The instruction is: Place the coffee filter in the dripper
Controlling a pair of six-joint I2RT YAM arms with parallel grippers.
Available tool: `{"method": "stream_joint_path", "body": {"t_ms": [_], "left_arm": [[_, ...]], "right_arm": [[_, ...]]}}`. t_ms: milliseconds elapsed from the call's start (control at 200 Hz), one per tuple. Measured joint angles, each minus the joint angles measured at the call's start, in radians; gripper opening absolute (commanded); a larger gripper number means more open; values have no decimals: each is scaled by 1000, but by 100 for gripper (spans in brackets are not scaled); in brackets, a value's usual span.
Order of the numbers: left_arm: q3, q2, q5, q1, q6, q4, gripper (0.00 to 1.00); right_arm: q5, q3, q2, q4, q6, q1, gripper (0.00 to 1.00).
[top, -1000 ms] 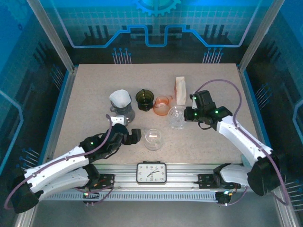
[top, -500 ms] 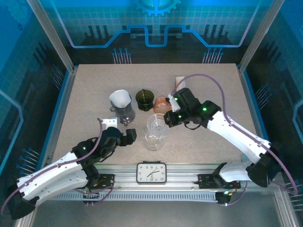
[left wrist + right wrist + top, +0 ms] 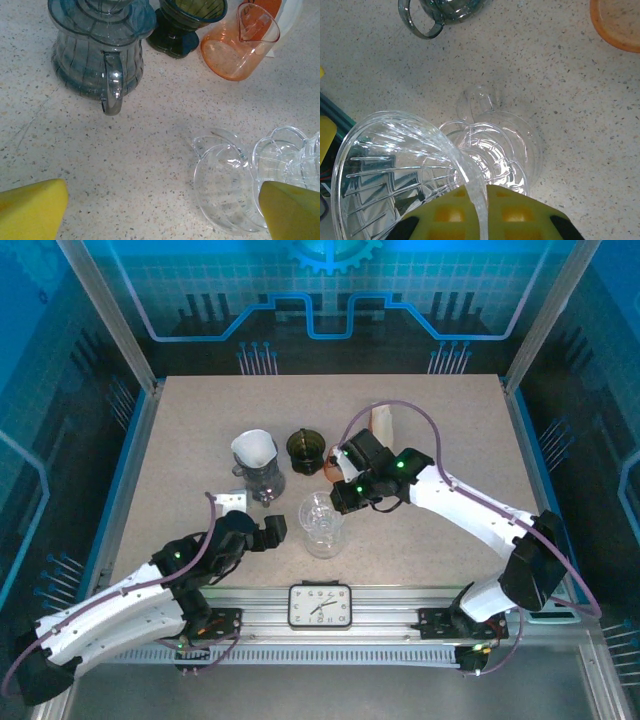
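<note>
Coffee filter (image 3: 254, 447), a white paper cone, is seated in the top of the grey glass carafe (image 3: 263, 478), which is stood on the speckled table (image 3: 450, 430). The right gripper (image 3: 342, 500) is positioned to the right of the carafe, its jaws pinched on the thin wall of a clear glass dripper (image 3: 395, 165). That dripper is held over a clear glass server (image 3: 500, 145); whether the two touch cannot be told. The left gripper (image 3: 272, 531) is held on the near side of the carafe, jaws spread wide with nothing between them. A green glass dripper (image 3: 307, 448) and an orange jug (image 3: 235, 50) are stood just right of the carafe.

The clear dripper is gripped by one glass edge only, so it could slip, or be knocked against the server and topple it. The filter, being light paper, could be crushed or dragged askew when it is lifted from the carafe.
</note>
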Motion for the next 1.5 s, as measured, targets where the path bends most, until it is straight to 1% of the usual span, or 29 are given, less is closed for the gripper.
{"method": "stream_joint_path", "body": {"t_ms": [125, 325, 410, 495, 625, 805, 936, 1021, 1086, 1186, 1336, 1501], "left_arm": [[-1, 0, 0, 0, 0, 0, 99], [-1, 0, 0, 0, 0, 0, 99], [-7, 0, 0, 0, 0, 1, 99], [-14, 0, 0, 0, 0, 1, 99], [-16, 0, 0, 0, 0, 1, 99], [-16, 0, 0, 0, 0, 1, 99], [-16, 0, 0, 0, 0, 1, 99], [-16, 0, 0, 0, 0, 1, 99], [-16, 0, 0, 0, 1, 1, 99], [-9, 7, 0, 0, 3, -1, 99], [17, 15, 0, 0, 7, -1, 99], [17, 16, 0, 0, 8, 0, 99]], "right_arm": [[0, 0, 0, 0, 0, 4, 1], [0, 0, 0, 5, 10, 5, 21], [1, -1, 0, 12, 16, 5, 34], [3, -1, 0, 15, 17, 5, 43], [14, -6, -2, 24, 24, 5, 52], [43, -16, -32, 30, 25, 5, 59], [87, -16, -83, 31, 22, -5, 61], [121, -16, -110, 42, 15, -29, 61], [138, -16, -118, 66, 14, -64, 61], [161, -16, -108, 113, 14, -147, 60], [204, 11, -26, 165, 3, -266, 57], [247, 78, 121, 209, -17, -349, 47]]}}
